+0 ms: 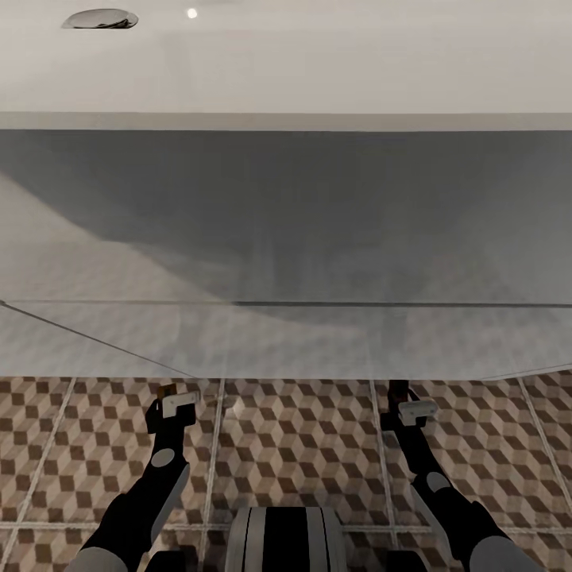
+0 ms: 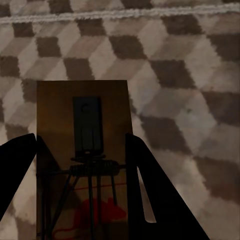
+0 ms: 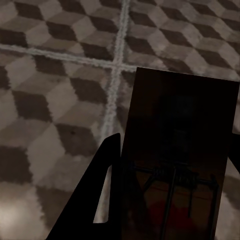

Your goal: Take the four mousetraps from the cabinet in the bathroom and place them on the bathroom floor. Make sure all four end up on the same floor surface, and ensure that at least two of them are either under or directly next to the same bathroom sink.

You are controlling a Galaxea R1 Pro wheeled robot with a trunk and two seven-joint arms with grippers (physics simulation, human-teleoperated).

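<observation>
— While each gripper clamps a mousetrap, left gripper [image 2: 82, 200] on one mousetrap [image 2: 82, 150] and right gripper [image 3: 165, 200] on another [image 3: 177, 150], what's best?

— Lower both flat onto the tiled floor [image 1: 302, 445], near the white vanity [image 1: 286, 342], then let go.

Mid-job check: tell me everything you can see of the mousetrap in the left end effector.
The mousetrap is a flat brown rectangular board, wood by its look, with a dark upright plate at its middle, a black wire spring and bar below it, and a red mouse print near the lower edge. It sits between the two black fingers of the left end effector, held above the cube-patterned bathroom floor. In the head view it shows as a small brown edge at the fingertips.
</observation>
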